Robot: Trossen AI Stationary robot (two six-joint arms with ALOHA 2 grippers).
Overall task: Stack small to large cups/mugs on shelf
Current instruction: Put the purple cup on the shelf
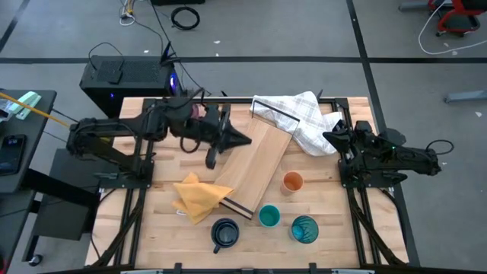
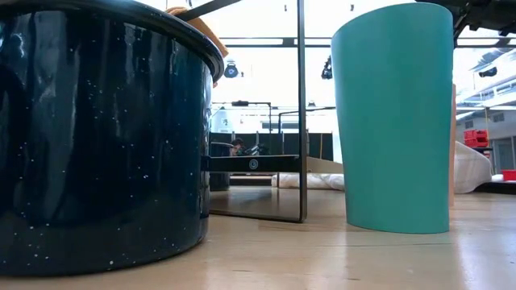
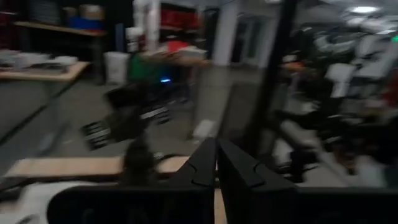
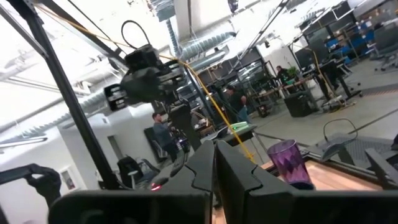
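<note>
- The navy mug (image 1: 224, 234) stands at the near edge of the table, beside the teal cup (image 1: 268, 217) and the patterned tumbler (image 1: 305, 229). The orange cup (image 1: 293, 182) is a little farther in, just right of the shelf.
- The mug looks like speckled enamel: stiff, heavier than the rest, probably slick. Its rim, or the handle, seems the best hold.
- The teal and orange cups look light, smooth and easy to tip, so I would pinch one wall at the rim from above.
- The purple tumbler (image 4: 288, 163) shows clearly only in the right wrist view. It is tall and translucent, likely top-heavy, so a hold lower on the wall seems safer.
- The shelf (image 1: 256, 164) lies slantwise at mid-table, its near end by the yellow cloth (image 1: 199, 197), its far end at the white towel (image 1: 298, 116).
- The left gripper (image 1: 240, 140) is clenched on nothing, over the shelf's far part, well apart from the near cups.
- The right gripper (image 1: 330, 137) is clenched and empty beside the towel, at the right.
</note>
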